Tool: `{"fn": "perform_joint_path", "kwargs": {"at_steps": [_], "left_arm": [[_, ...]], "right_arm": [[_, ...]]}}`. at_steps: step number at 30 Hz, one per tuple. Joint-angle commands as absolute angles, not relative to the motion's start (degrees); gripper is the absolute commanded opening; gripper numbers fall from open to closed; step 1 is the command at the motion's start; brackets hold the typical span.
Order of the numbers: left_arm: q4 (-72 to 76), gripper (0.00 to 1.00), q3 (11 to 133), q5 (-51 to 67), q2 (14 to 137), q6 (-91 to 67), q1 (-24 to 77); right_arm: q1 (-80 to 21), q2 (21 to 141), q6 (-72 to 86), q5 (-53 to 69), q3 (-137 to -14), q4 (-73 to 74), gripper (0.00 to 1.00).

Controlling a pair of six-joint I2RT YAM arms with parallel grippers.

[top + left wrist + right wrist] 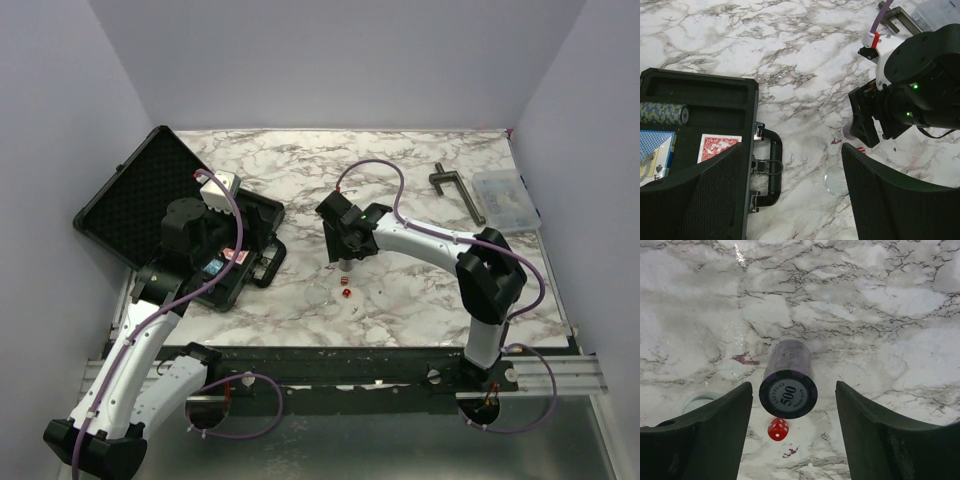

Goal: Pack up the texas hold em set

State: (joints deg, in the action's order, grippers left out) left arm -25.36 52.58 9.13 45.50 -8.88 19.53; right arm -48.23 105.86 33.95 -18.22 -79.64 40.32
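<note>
Right claw point(793, 390) stands apart, straddling the upright purple chip stack point(788, 365) without contact; a red die point(778, 429) lies at its 6 o'clock. Left claw point(794, 150) is apart, empty, over the case handle point(771, 165). Open black case point(130, 200) sits at 9 o'clock on the surface point(420, 170).

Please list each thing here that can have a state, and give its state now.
Black case: open, lid laid back.
Blue chip stack: on its side in a case slot.
Red card deck: flat in the case.
Purple chip stack: upright on the table, outside the case.
Red die: loose on the table.
Left pincer: open, empty.
Right pincer: open, straddling the purple chip stack, gaps on both sides.
</note>
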Motion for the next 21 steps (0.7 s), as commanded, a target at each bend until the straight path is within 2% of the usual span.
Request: {"fn": "perform_joint_path", "kwargs": {"at_steps": [1, 11, 17, 21], "left_arm": [[-24.3, 0.77, 52.2, 8.1, 44.8, -8.5, 19.7], [-24.4, 0.77, 52.1, 8.3, 44.8, -8.7, 19.7], [-24.4, 0.77, 52.1, 8.4, 44.9, -8.6, 19.7], [-24.4, 0.77, 52.1, 8.4, 44.9, -8.6, 19.7]], "right_arm": [[-48.7, 107.4, 33.5, -20.5, -81.3, 41.0, 0.69], [-48.7, 108.4, 33.4, -20.6, -81.5, 40.2, 0.51], [-48.7, 109.0, 33.3, -20.8, -81.7, 40.3, 0.52], [-48.7, 109.3, 33.3, -20.8, -82.0, 40.5, 0.56]]}}
